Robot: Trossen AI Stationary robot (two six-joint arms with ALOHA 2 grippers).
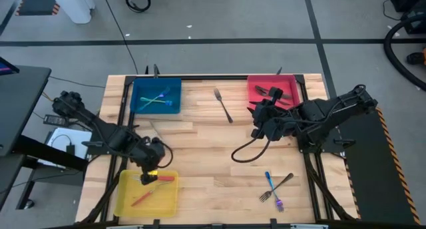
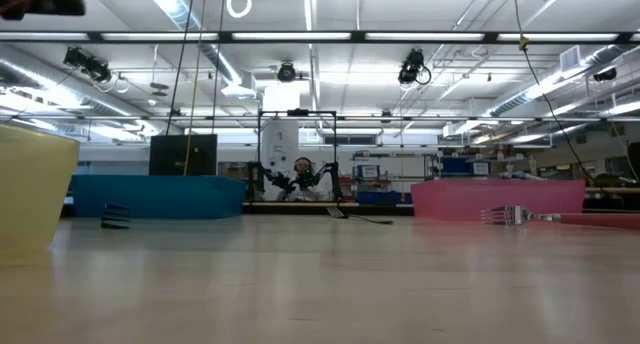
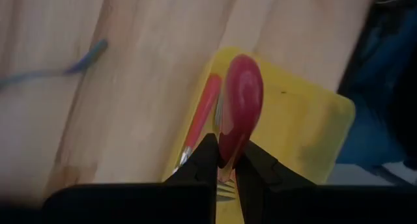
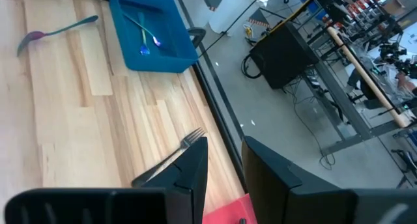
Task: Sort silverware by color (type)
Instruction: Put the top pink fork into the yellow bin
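High view, left claw (image 1: 150,174): over the far edge of the yellow tray (image 1: 126,204), at the counter's (image 1: 200,156) front left corner.
High view, red utensils: one red-handled utensil (image 1: 164,178) at the claw, above the tray; a second red-handled utensil (image 1: 142,198) lying inside the tray.
High view, blue tray (image 1: 141,90): back left, with iridescent utensils (image 1: 157,99) crossed in it.
High view, red tray (image 1: 256,86): back right, holding dark utensils (image 1: 274,92).
High view, loose pieces: a dark fork (image 1: 223,105) between the blue and red trays; an iridescent fork (image 1: 272,192) crossed with a dark fork (image 1: 277,186) near the front right.
High view, right claw (image 1: 258,126): hovering just beside the red tray.
Low view: fork tines (image 2: 503,216) before the pink tray wall (image 2: 470,198); part of the left claw at the top left.
Left wrist view: left claw (image 3: 226,165) clenched on the red handle (image 3: 238,107), above the yellow tray (image 3: 306,129).
Right wrist view: right claw (image 4: 225,162) released, holding nothing, a dark fork (image 4: 171,155) beneath it; blue tray (image 4: 166,51) farther off.
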